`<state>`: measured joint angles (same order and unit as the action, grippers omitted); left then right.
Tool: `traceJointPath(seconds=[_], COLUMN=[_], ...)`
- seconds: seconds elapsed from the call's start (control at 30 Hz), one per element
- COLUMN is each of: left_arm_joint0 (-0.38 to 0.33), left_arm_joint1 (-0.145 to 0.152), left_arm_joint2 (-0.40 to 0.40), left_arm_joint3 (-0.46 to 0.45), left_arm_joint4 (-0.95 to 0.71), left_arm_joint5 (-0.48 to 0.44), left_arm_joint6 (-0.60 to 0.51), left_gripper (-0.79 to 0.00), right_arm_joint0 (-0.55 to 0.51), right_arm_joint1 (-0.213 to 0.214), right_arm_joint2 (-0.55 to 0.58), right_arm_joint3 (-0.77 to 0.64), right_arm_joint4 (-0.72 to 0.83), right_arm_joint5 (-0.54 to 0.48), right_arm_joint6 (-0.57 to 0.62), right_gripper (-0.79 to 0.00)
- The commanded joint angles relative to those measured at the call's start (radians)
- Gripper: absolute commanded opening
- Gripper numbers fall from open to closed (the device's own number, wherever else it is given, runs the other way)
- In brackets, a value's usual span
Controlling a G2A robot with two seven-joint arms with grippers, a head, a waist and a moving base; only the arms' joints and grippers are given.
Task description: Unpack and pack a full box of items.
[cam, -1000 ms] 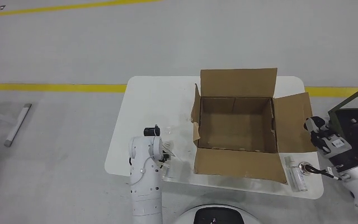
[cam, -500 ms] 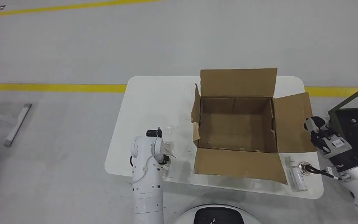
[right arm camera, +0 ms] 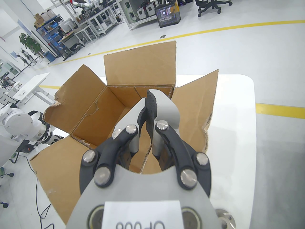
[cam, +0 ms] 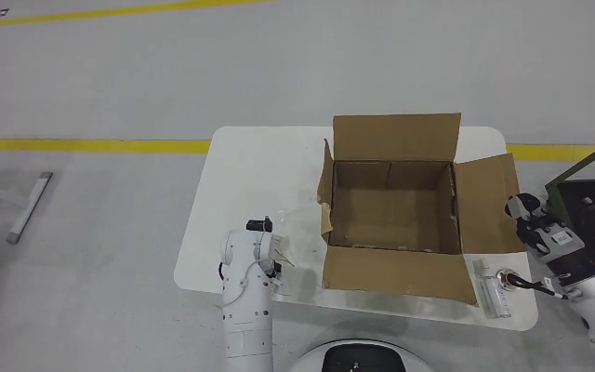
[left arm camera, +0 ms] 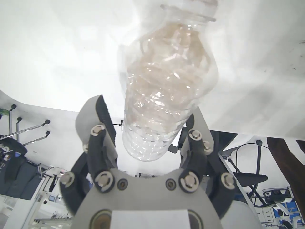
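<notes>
An open cardboard box (cam: 395, 219) stands on the white table (cam: 251, 158), flaps spread, its inside bare brown (right arm camera: 100, 117). A clear plastic bottle (left arm camera: 166, 77) lies on the table top near the left front edge. My left gripper (left arm camera: 145, 110) is open around the bottle's base; a thin gap shows at one finger (left arm camera: 101, 117). In the top view the left gripper (cam: 274, 244) sits left of the box. My right gripper (right arm camera: 149, 101) is shut on nothing and hangs by the box's right flap (cam: 514, 206).
A small clear bottle (cam: 493, 288) lies at the table's front right corner. A dark unit (cam: 572, 191) stands off the table's right edge. Bare table surface lies left of and behind the box.
The left arm has shifted slightly toward the box and the table's front edge. The right arm and the box have not moved.
</notes>
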<state>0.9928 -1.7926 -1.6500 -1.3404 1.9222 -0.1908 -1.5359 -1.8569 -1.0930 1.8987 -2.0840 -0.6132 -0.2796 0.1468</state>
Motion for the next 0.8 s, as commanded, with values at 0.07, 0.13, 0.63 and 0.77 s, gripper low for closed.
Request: traceJointPath(seconds=[0.07,0.13,0.63,0.77], left_arm_joint0=[0.0,-0.001,0.003,0.016], left_arm_joint1=[0.001,0.001,0.008,0.006], left_arm_joint2=[0.007,0.009,0.017,0.03], left_arm_joint3=[0.008,0.014,-0.03,-0.104], left_arm_joint4=[0.0,-0.001,-0.012,-0.032], left_arm_joint5=[0.0,0.001,0.018,0.017], left_arm_joint6=[0.0,0.0,0.0,0.0], left_gripper=[-0.249,-0.326,-0.785,-0.785], right_arm_joint0=[0.0,0.0,0.015,0.041], right_arm_joint1=[0.0,0.0,-0.001,0.0], right_arm_joint2=[0.0,0.0,0.012,0.064], right_arm_joint3=[0.0,0.0,-0.006,-0.014], right_arm_joint4=[0.0,0.0,0.024,0.149], right_arm_joint5=[0.0,0.0,0.017,0.039], right_arm_joint6=[0.0,0.0,0.008,0.08], right_gripper=[-0.785,-0.785,-0.785,0.0])
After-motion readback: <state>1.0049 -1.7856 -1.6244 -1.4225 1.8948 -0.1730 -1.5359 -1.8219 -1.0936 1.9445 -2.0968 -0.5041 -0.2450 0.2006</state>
